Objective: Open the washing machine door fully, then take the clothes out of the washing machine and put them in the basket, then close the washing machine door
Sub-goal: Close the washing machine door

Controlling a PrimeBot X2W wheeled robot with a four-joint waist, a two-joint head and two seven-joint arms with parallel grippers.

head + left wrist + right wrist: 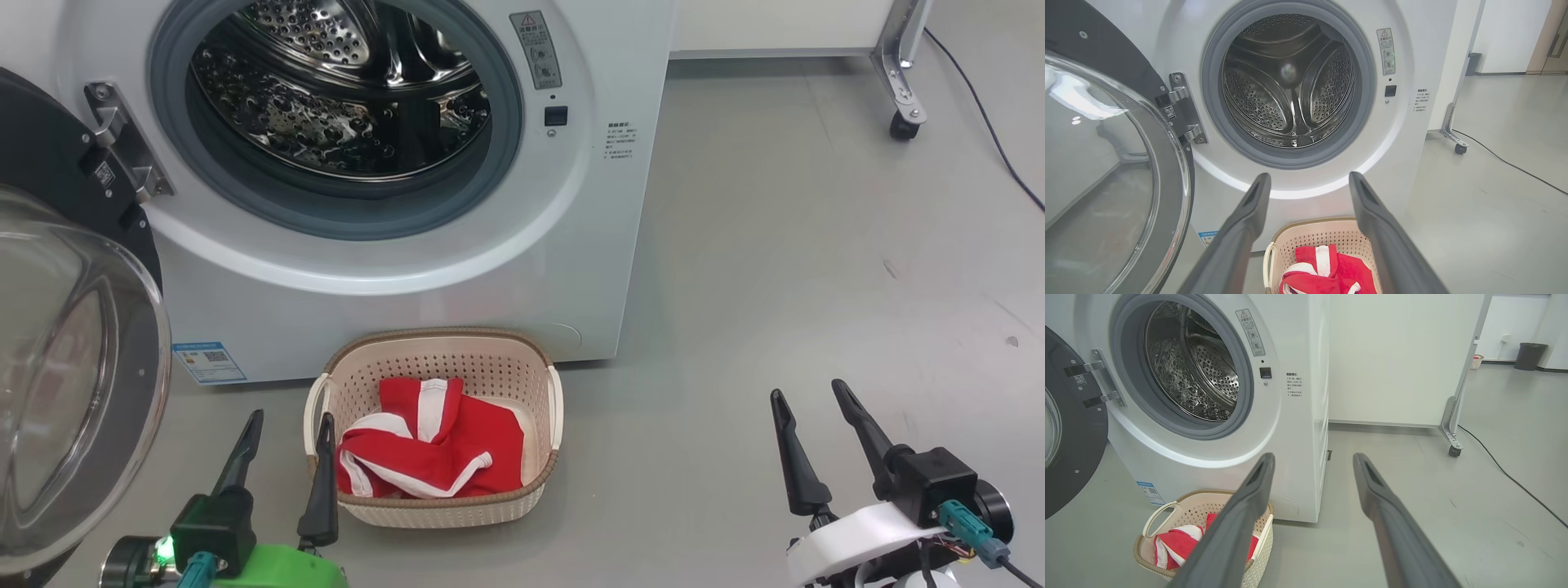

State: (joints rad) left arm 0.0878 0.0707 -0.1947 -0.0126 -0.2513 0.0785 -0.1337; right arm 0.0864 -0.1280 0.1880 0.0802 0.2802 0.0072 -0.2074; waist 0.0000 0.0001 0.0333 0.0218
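The white washing machine [457, 269] stands with its black door [73, 343] swung wide to the left, its glass bowl bulging toward me. The steel drum [1290, 81] holds nothing. On the floor in front sits the cream basket [433, 510], and the red clothes [441, 445] with white bands lie in it. My left gripper [290, 425] is open at the basket's left handle with nothing between its fingers. Over bare floor to the right of the basket, my right gripper [808, 400] is open too. The clothes [1331, 273] and basket [1155, 563] appear again in the wrist views.
A white panel on a castor leg [902, 122] stands behind and to the right of the machine. A black cable [988, 122] runs across the grey floor at the far right. A dark bin [1529, 355] stands far back.
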